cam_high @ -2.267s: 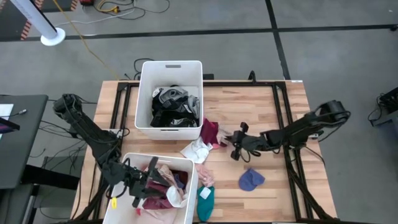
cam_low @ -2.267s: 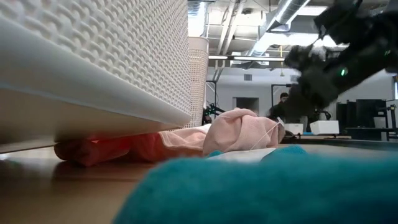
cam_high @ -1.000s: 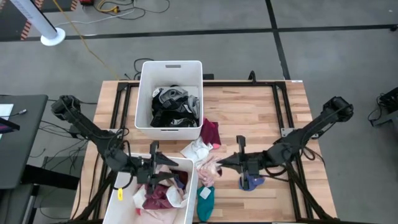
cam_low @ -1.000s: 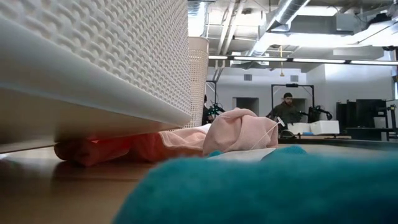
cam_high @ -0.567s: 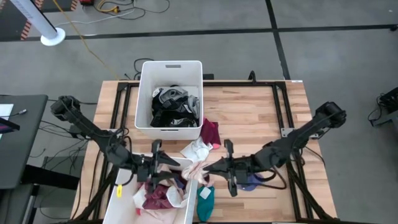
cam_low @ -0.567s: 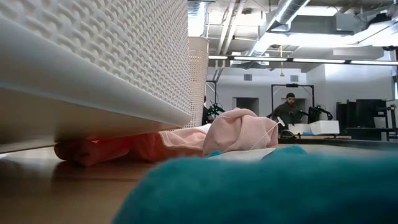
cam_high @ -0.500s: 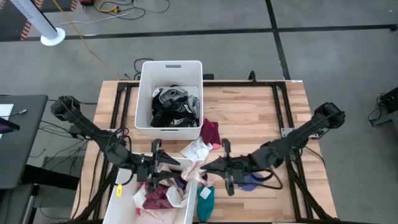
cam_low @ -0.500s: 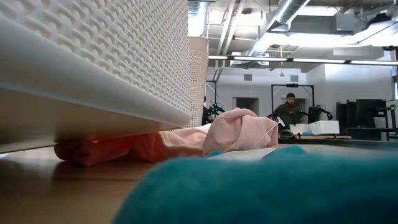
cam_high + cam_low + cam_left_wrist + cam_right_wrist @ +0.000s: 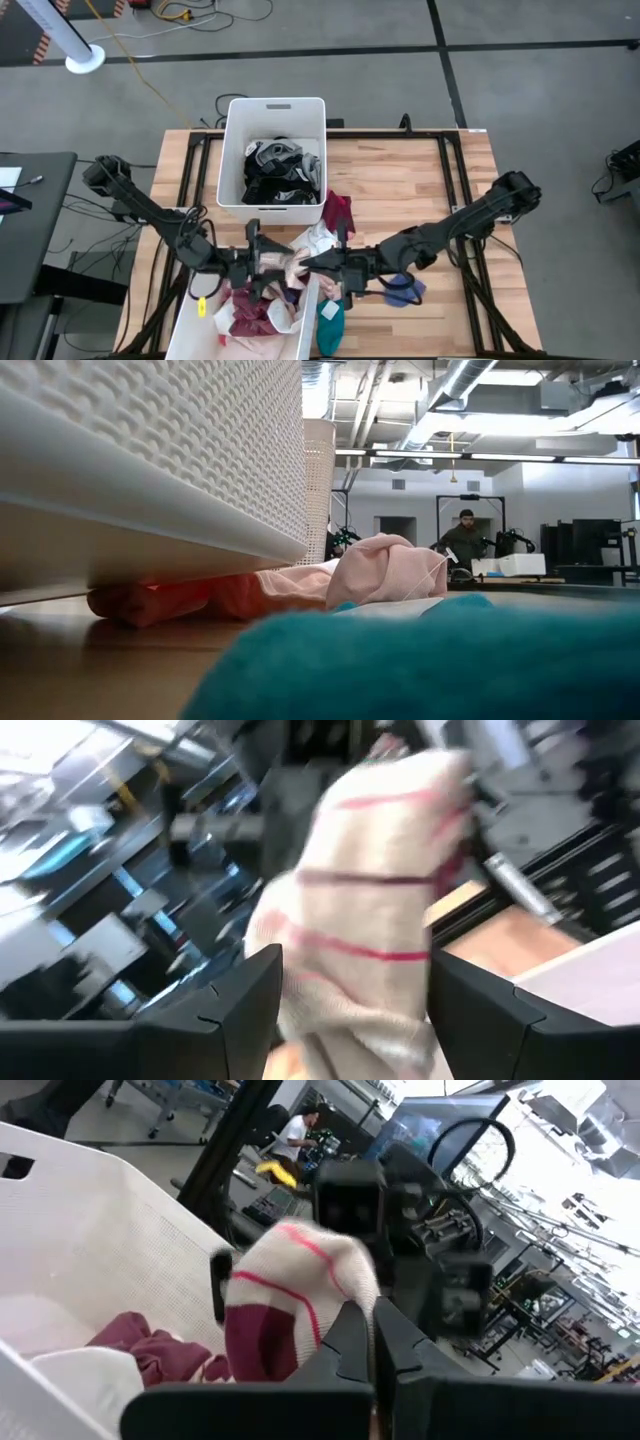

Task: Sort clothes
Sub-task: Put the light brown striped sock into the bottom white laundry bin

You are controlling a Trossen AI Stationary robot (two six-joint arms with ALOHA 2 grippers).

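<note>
Holding a cream sock with red stripes (image 9: 290, 1295), the right gripper (image 9: 312, 262) is pinched tight on its edge, out over the right rim of the near bin (image 9: 190, 318). The sock hangs between the two grippers: in the left wrist view the same sock (image 9: 375, 910) sits right between the left gripper's fingers (image 9: 225, 1010).

Left gripper (image 9: 268, 265) faces the right one head-on, just beside it, fingers spread wide either side of the sock; can't tell if they touch the fabric.

Below the left gripper, the near bin holds maroon and pink clothes (image 9: 255, 312). Beyond both grippers, the far bin (image 9: 236, 130) holds black, grey and white clothes (image 9: 282, 172).

Loose on the counter (image 9: 400, 175):
- maroon garment (image 9: 339, 211) and white garment (image 9: 320, 238), just beyond the right gripper
- blue piece (image 9: 405, 290), under the right arm behind the gripper
- teal piece (image 9: 330, 322), on the near side of the right gripper, touching the near bin's wall

Low view: teal fabric (image 9: 420, 665) fills the foreground, pink garment (image 9: 385, 570) behind it against the bin wall. A person (image 9: 462, 538) stands in the room, well apart from the counter.
</note>
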